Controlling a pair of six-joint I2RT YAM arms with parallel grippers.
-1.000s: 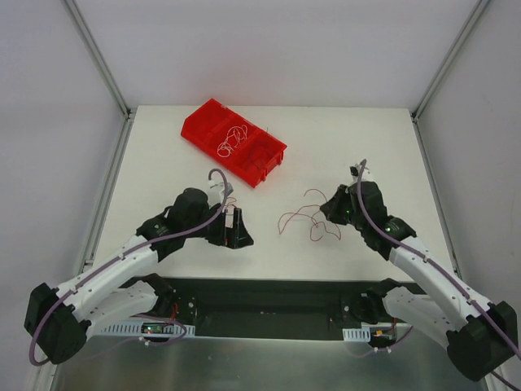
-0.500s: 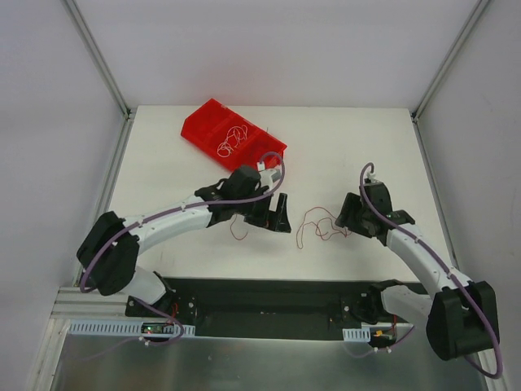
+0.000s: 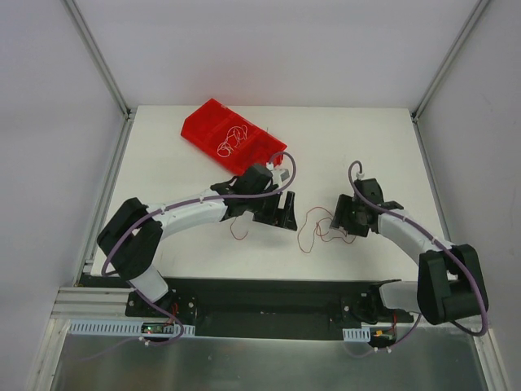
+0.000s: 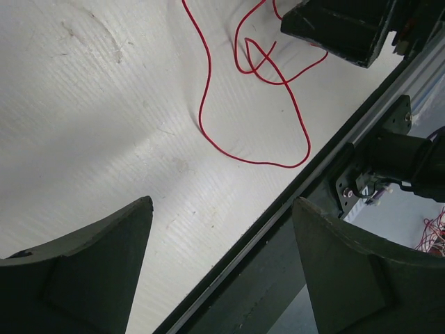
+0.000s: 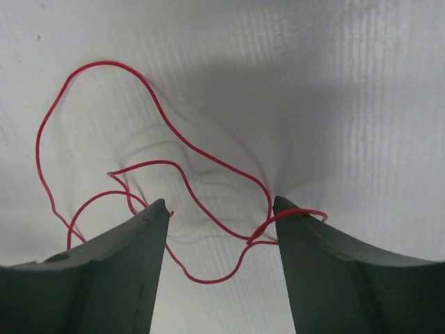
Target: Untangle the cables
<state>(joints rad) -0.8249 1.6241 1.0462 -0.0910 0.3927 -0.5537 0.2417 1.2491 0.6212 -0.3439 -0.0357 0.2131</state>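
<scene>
A small tangle of thin red cables (image 3: 316, 229) lies on the white table between my two grippers. A separate red strand (image 3: 238, 230) lies under the left arm. The left gripper (image 3: 282, 213) hovers just left of the tangle, open, with nothing between its fingers. In the left wrist view (image 4: 222, 203) the cables (image 4: 206, 90) loop ahead of it. My right gripper (image 3: 337, 218) sits at the tangle's right side. In the right wrist view it (image 5: 221, 202) is open, and red cable loops (image 5: 182, 179) lie on the table between and in front of its fingers.
A red compartment bin (image 3: 213, 118) stands at the back left with more thin cables (image 3: 232, 140) inside. The black base rail (image 3: 269, 297) runs along the near table edge (image 4: 278, 229). Frame posts rise at the back corners.
The right gripper has opened and let go of the cables, which now lie on the table. My left arm has swung right, from the table's left to beside the tangle.
</scene>
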